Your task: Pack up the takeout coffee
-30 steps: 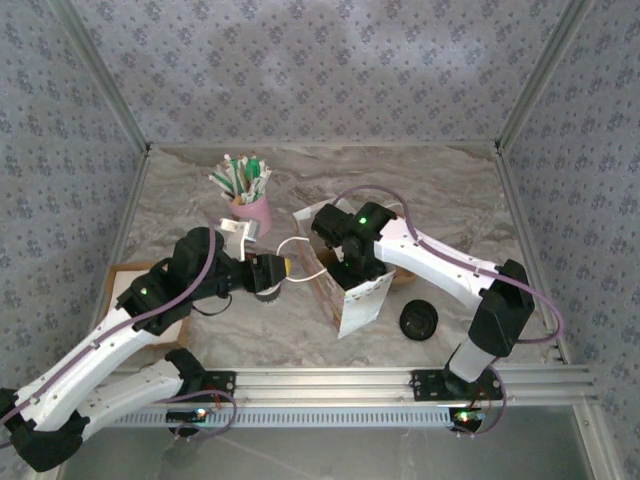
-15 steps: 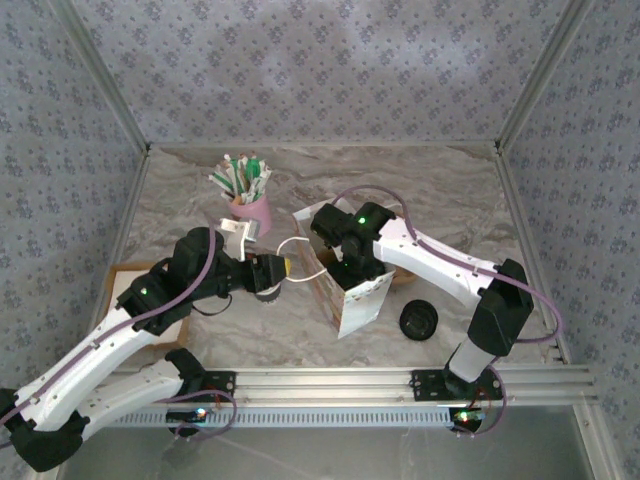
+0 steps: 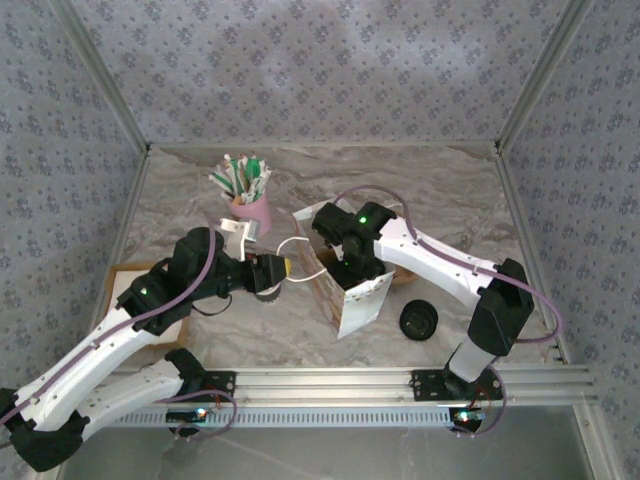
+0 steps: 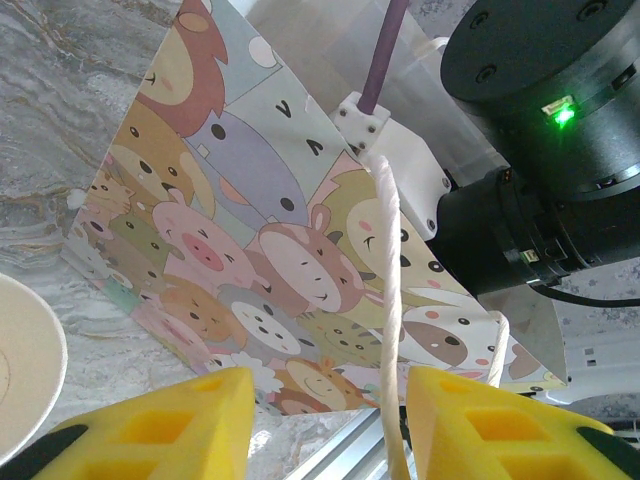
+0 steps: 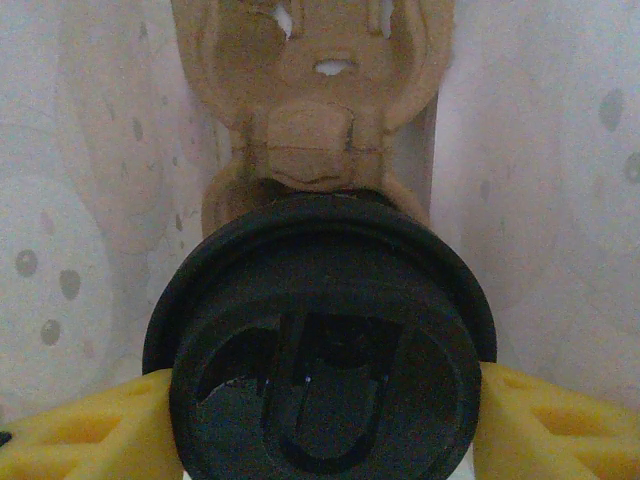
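The takeout coffee (image 5: pixel 320 370) sits inside the paper bag (image 4: pixel 280 270), seen from above as a round black lid. The right hand (image 5: pixel 325 425) grips it, one yellow finger (image 5: pixel 80 435) pressed to each side of the lid. Just beyond the coffee, deeper in the bag, lies the brown moulded cardboard carrier (image 5: pixel 310 120), between the bag's pale inner walls.

From above, the right arm (image 3: pixel 430 260) reaches down into the bag's open top. The bag stands on the marbled surface (image 3: pixel 430 190), its outside printed with cartoon animals.

The bag's white rope handle (image 4: pixel 388 260) stretches out on the bag's left side to the left hand (image 4: pixel 330 420). That hand is partly open, and the rope passes through the gap close to one yellow finger (image 4: pixel 480 430); whether it touches I cannot tell.

An open white cup (image 4: pixel 20 350) stands just left of the bag, below the left hand. A second black lid (image 3: pixel 418 320) lies on the surface just right of the bag. A pink cup of straws (image 3: pixel 252 212) stands behind the bag, to its left.
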You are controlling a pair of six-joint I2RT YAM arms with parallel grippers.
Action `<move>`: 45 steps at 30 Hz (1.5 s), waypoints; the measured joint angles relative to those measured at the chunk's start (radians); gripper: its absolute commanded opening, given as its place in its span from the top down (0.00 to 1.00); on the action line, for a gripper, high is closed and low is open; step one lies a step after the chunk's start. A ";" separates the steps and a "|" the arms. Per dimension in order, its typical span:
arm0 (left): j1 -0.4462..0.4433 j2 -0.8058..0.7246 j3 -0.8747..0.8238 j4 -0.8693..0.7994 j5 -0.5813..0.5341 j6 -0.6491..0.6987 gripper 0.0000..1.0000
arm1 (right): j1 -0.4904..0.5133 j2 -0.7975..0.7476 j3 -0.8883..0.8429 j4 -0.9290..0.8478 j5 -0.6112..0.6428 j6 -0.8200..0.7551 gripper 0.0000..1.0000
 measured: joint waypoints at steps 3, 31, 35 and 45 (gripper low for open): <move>0.000 0.000 0.000 0.000 0.000 0.000 0.56 | 0.000 0.000 -0.004 0.004 -0.001 0.000 0.33; -0.013 0.000 0.000 0.000 -0.016 -0.003 0.56 | -0.018 -0.002 -0.043 0.041 -0.016 -0.005 0.33; -0.013 0.000 0.000 0.000 -0.022 -0.003 0.56 | -0.018 -0.002 -0.043 0.041 -0.016 -0.007 0.33; -0.013 0.000 0.000 0.000 -0.022 -0.003 0.56 | -0.018 -0.002 -0.044 0.043 -0.016 -0.007 0.33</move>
